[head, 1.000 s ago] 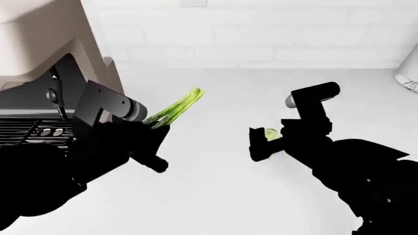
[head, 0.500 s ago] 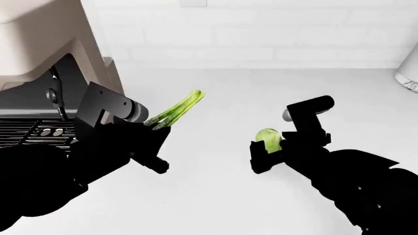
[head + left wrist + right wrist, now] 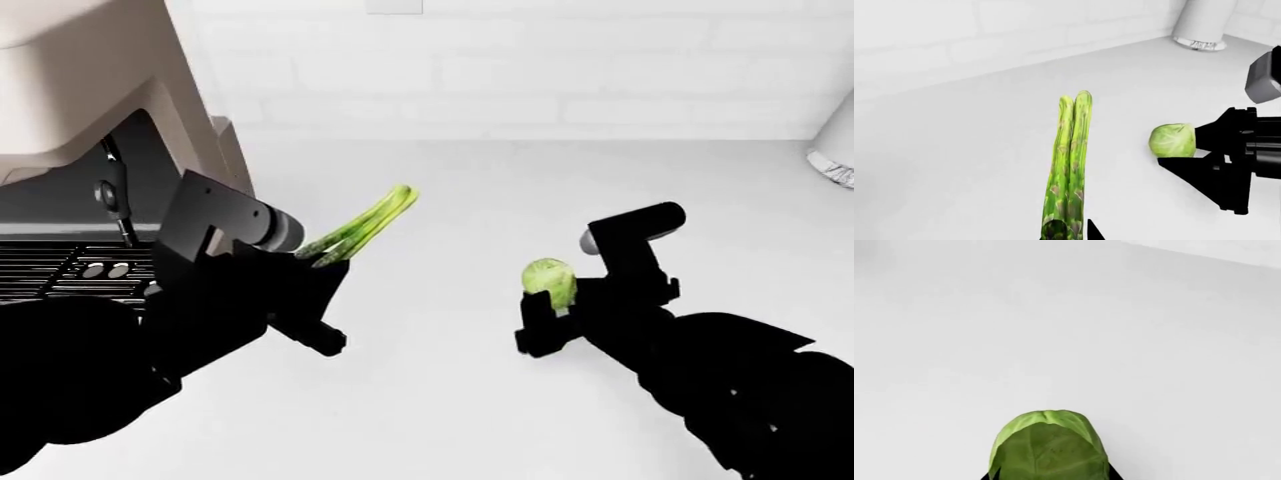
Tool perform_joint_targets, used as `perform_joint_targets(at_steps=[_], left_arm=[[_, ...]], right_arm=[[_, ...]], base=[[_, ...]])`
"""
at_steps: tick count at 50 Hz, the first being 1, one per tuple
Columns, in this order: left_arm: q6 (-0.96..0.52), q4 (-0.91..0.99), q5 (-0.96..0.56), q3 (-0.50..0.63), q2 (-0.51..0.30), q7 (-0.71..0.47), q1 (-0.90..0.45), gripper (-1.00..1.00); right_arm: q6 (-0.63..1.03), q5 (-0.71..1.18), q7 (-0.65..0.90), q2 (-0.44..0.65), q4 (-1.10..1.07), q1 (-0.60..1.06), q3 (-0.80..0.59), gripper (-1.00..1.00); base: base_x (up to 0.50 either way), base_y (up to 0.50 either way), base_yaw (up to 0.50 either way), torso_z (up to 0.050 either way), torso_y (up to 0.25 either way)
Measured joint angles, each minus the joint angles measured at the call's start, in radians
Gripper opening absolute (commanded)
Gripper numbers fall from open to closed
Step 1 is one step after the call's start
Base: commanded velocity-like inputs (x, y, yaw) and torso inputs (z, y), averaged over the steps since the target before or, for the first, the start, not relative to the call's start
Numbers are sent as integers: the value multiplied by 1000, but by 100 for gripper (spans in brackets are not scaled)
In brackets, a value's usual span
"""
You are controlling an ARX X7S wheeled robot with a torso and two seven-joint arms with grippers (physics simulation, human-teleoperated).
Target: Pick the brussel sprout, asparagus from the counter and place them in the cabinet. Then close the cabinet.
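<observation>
The asparagus (image 3: 360, 228) juts up and away from my left gripper (image 3: 320, 262), which is shut on its tip end above the white counter (image 3: 427, 400). In the left wrist view the spears (image 3: 1071, 165) run out from the left gripper (image 3: 1067, 236). My right gripper (image 3: 547, 300) is shut on the brussel sprout (image 3: 549, 280), held just above the counter. The left wrist view also catches the sprout (image 3: 1173, 140) between the right gripper's black fingers (image 3: 1201, 172). Seen from the right wrist, the sprout (image 3: 1049, 447) fills the right gripper (image 3: 1049, 476). The cabinet is out of view.
A beige machine (image 3: 80, 90) with a dark grate (image 3: 67, 270) stands at the left, close behind my left arm. A pale cylinder with a metal base (image 3: 834, 165) sits at the back right. A white brick wall (image 3: 534, 70) bounds the counter's far edge.
My right gripper has come down slightly to the brussel sprout, which now shows fully above the fingers. The left gripper and asparagus have hardly moved.
</observation>
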Motion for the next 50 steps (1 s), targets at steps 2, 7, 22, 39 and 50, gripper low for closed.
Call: perform_joint_targets(at_steps=[2, 7, 22, 39, 50], left_arm=[[2, 1, -1, -1, -1, -1, 1, -100], [7, 4, -6, -7, -4, -7, 3, -100], [14, 56, -68, -44, -26, -68, -5, -100], [15, 103, -127, -64, -47, -110, -13, -100], [18, 121, -147, -68, -52, -124, -14, -100]], right_arm=[[-5, 3, 3, 1, -13, -4, 8, -100], [-22, 6, 16, 9, -66, -16, 30, -100], [-20, 26, 89, 7, -329, -22, 94, -100], [-83, -8, 201, -15, -588, -3, 72, -100], [-84, -1, 246, -47, -678, 108, 60, -100]], base=[[0, 0, 0, 0, 0], [0, 0, 0, 0, 0], [0, 0, 0, 0, 0], [0, 0, 0, 0, 0], [0, 0, 0, 0, 0]])
